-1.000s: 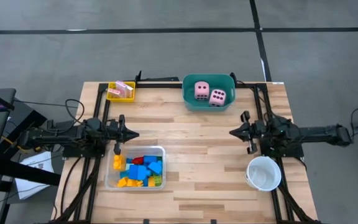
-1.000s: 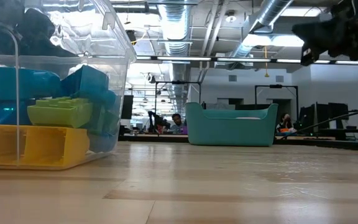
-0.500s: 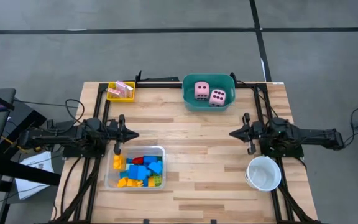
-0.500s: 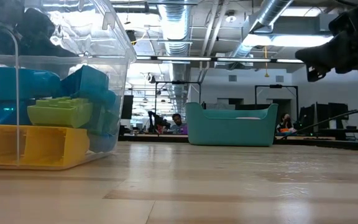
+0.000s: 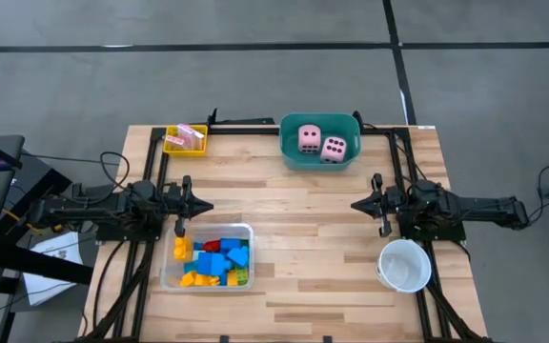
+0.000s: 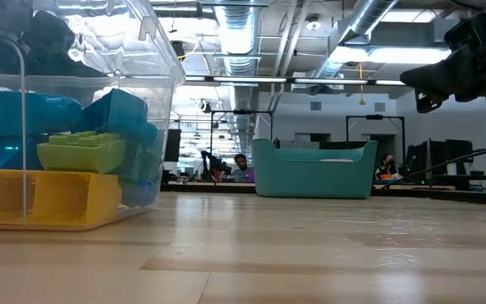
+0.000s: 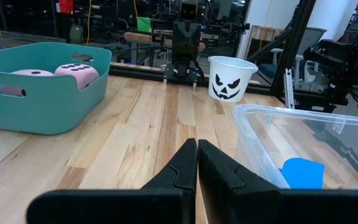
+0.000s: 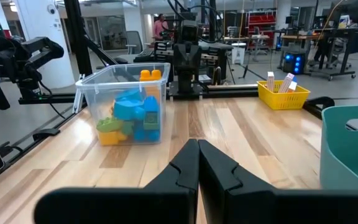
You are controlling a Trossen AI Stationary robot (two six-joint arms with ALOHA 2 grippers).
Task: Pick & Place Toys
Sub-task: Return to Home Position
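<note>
A: Where are the arms sitting?
B: The left end effector [image 5: 205, 205] and the right end effector [image 5: 355, 204] are hanging over the bare surface [image 5: 294, 238]. They are facing each other, well apart. Each has its fingers pressing together and is carrying nothing.
A: What is lying nearest?
B: The building blocks [image 5: 213, 257] are sitting piled in the clear tray [image 5: 252, 230], just beside the left end effector. The white cup [image 5: 404, 265] is standing just beside the right one, with nothing showing inside.
A: Farther off?
B: Two pink dice [image 5: 310, 138] are resting in the teal tub [image 5: 285, 152], out beyond both tips. The cards [image 5: 191, 134] are standing in the yellow tray [image 5: 172, 146], well away from the left one.
A: Anything remaining?
B: No loose toy is showing on the surface. I am judging the sorting complete, with the arms parking at most.
</note>
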